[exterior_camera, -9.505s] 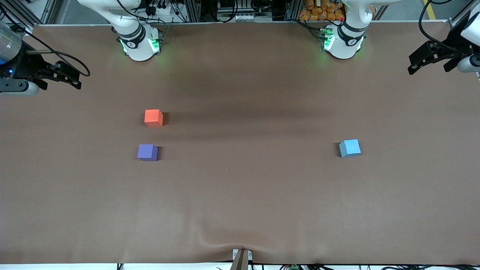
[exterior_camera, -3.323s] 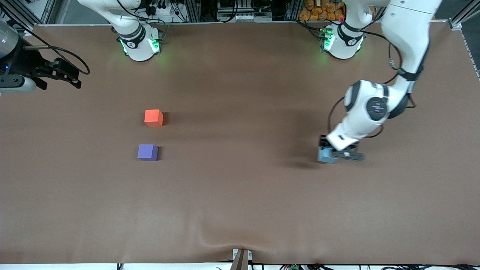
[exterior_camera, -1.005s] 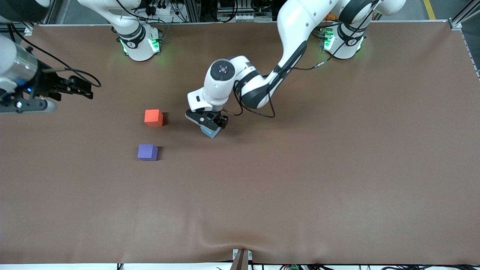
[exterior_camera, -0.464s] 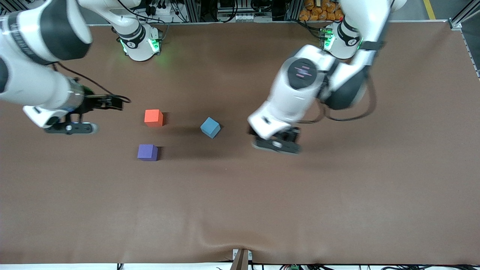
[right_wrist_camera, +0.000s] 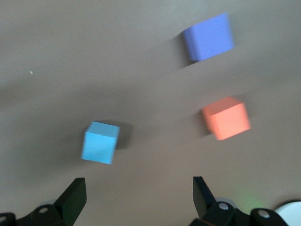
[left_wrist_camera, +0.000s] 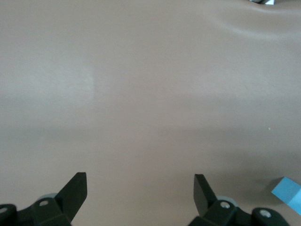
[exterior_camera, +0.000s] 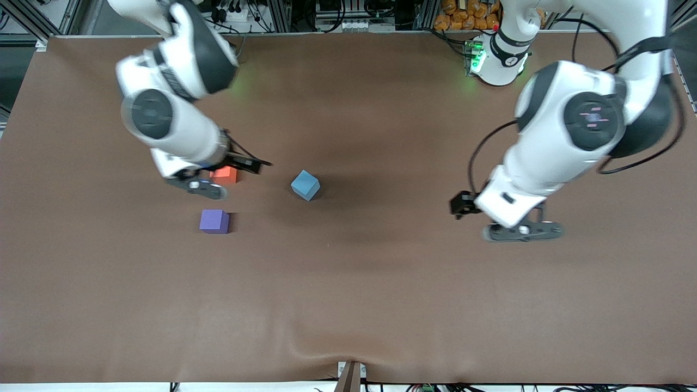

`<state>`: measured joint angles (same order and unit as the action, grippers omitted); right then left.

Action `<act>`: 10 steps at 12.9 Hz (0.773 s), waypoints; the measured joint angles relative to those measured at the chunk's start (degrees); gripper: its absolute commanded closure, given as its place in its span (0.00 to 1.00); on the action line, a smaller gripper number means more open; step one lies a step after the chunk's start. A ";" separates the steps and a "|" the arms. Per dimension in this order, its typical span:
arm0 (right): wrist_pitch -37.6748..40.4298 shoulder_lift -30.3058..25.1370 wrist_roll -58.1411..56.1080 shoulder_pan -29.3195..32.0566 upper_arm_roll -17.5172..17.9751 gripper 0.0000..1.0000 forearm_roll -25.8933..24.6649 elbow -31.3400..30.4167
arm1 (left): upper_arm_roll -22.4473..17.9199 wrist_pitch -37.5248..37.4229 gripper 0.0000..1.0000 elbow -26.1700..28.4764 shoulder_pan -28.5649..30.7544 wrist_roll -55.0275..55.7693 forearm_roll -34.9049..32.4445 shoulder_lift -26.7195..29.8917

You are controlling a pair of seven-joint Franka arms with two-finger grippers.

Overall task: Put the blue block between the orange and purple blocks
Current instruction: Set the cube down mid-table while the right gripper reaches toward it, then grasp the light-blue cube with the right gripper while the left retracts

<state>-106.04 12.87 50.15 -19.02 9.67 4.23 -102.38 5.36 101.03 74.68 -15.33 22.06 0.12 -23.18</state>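
- The right gripper (exterior_camera: 228,174), fingers spread and empty, hung over the orange block (exterior_camera: 225,175); the purple block (exterior_camera: 214,221) sat nearer the front camera.
- The blue block (exterior_camera: 305,185) rested alone mid-table, beside the pair, not yet between them.
- The left gripper (exterior_camera: 503,218), spread and empty, hung toward its own end.
- Likely a handover: the right gripper should next grasp the blue block.
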 measured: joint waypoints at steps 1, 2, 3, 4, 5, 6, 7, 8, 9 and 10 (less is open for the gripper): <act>-3.47 0.61 4.00 -1.92 0.01 0.00 0.01 -1.95 | 0.01 -0.47 0.00 0.19 1.05 -0.78 0.00 0.36; -6.25 1.48 7.34 -3.68 0.01 0.00 0.01 -3.26 | 0.02 -1.27 0.00 0.32 1.82 -1.11 0.00 0.61; -8.92 2.70 10.15 -5.30 0.00 0.00 0.01 -4.04 | 0.00 -2.03 0.00 0.35 2.38 -1.17 0.00 0.86; -11.10 4.20 12.30 -6.74 -0.02 0.00 -0.06 -4.32 | 0.00 -2.70 0.00 0.37 3.00 -1.17 0.00 1.36; -12.55 5.82 13.93 -8.11 -0.05 0.00 -0.48 -4.43 | 0.00 -3.68 0.00 0.38 3.78 -1.18 0.00 2.22; -13.44 7.42 15.94 -9.34 -0.08 0.00 -1.93 -4.48 | 0.02 -4.91 0.00 0.40 4.82 -1.45 0.00 3.41; -14.45 8.87 18.38 -10.16 -0.09 0.00 -4.17 -4.54 | 0.03 -6.11 0.00 0.43 5.84 -2.02 0.00 4.74; -15.98 10.26 20.04 -10.60 -0.12 0.00 -5.88 -4.61 | 0.04 -7.14 0.00 0.50 6.62 -2.77 0.00 6.04; -17.71 11.76 20.76 -10.89 -0.17 0.00 -6.96 -4.70 | 0.05 -8.09 0.00 0.61 7.25 -3.25 0.00 7.21; -19.42 13.35 21.20 -11.03 -0.22 0.00 -8.02 -4.76 | 0.08 -8.77 0.00 0.83 7.76 -3.81 0.00 8.18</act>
<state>-125.46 26.22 71.35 -30.04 9.45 -3.79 -107.13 5.44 92.26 75.51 -7.57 18.25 0.12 -15.00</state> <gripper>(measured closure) 0.000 0.000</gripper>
